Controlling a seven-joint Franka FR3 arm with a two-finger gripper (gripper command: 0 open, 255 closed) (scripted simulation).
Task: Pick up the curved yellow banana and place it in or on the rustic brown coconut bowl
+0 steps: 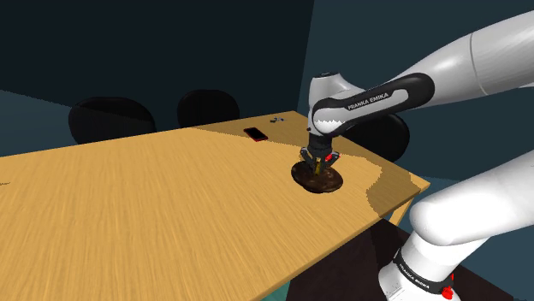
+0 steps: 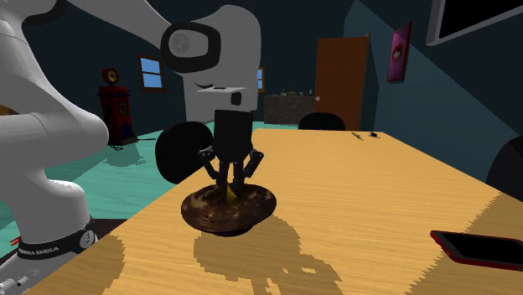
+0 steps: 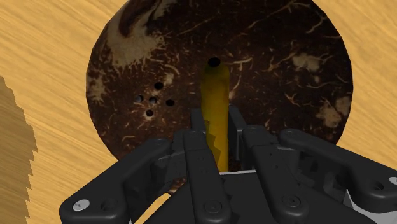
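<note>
The dark brown speckled coconut bowl (image 1: 317, 179) sits on the wooden table near its right edge in the shoulder view. My black gripper (image 1: 319, 166) hangs straight down into the bowl (image 2: 209, 214). Between its fingers is the yellow banana (image 3: 215, 105), clasped on both sides, its dark tip pointing at the bowl's inside (image 3: 280, 70). In the second exterior view a small yellow piece of the banana (image 2: 230, 192) shows between the fingertips, just above the bowl's floor. The gripper (image 3: 216, 137) is shut on the banana.
A red phone (image 1: 254, 133) lies on the table (image 1: 154, 205) beyond the bowl, also seen as the phone (image 2: 479, 248) near the second exterior view's right edge. Small dark items (image 1: 276, 119) lie at the far corner. Dark chairs (image 1: 111, 120) stand behind the table.
</note>
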